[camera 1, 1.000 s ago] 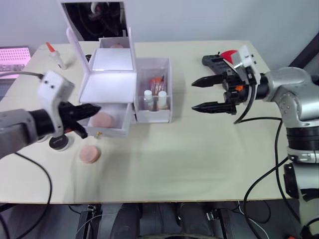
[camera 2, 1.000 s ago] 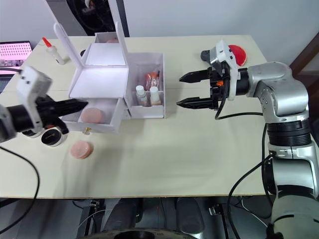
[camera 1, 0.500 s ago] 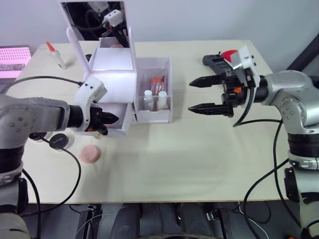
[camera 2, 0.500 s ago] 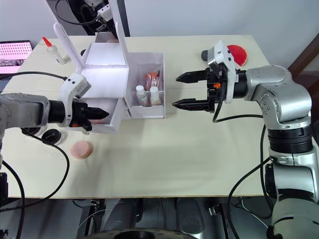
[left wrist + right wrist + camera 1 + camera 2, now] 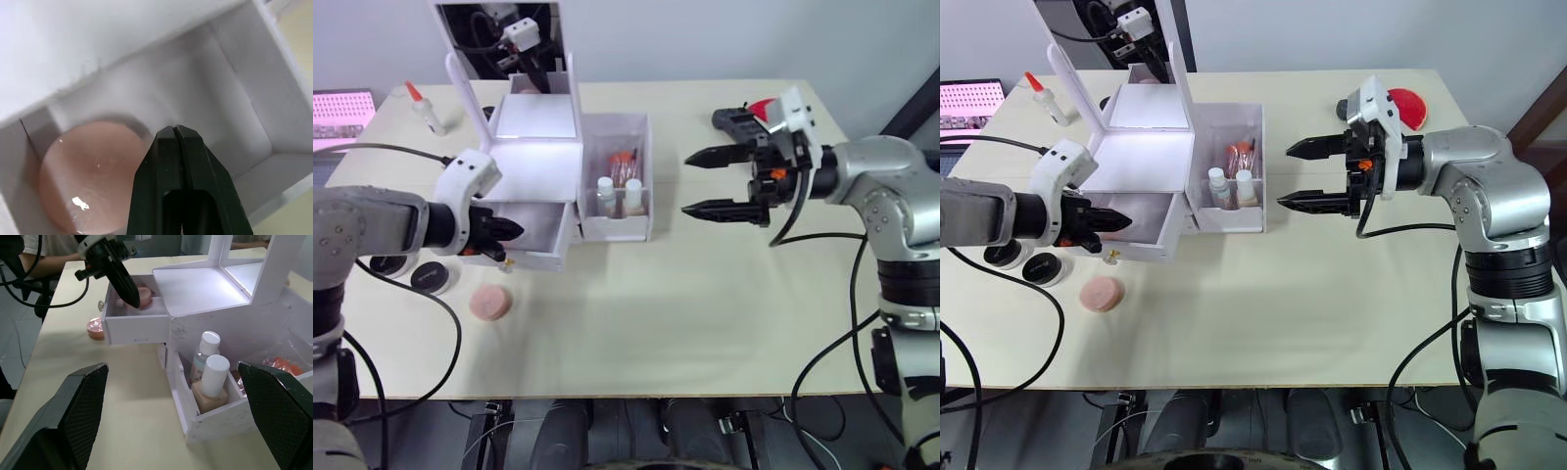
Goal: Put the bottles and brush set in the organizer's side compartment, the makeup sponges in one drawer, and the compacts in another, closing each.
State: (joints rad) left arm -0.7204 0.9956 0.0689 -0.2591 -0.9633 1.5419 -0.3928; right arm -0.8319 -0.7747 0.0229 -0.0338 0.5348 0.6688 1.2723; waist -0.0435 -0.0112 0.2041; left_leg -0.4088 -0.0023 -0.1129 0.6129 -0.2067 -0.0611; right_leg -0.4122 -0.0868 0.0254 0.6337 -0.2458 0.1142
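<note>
1. Head views: the left gripper (image 5: 509,232), fingers pressed together, has backed slightly from the open drawer (image 5: 533,235). One sponge (image 5: 491,303) is still on the table (image 5: 705,313).
2. Left wrist: the other sponge (image 5: 85,171) lies in the drawer, released.
3. Right wrist: the bottles (image 5: 210,377) stand in the side bin (image 5: 195,401); the right gripper (image 5: 1317,174) hangs wide, empty.

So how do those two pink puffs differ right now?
One makeup sponge lies inside the open drawer of the organizer, with the left tool, shut and empty, poised over it. The other makeup sponge lies on the table in front of the drawer, with nothing near it. The first is already stowed; the second is not yet. Both are round, flat, pink-peach, and look alike in size.
</note>
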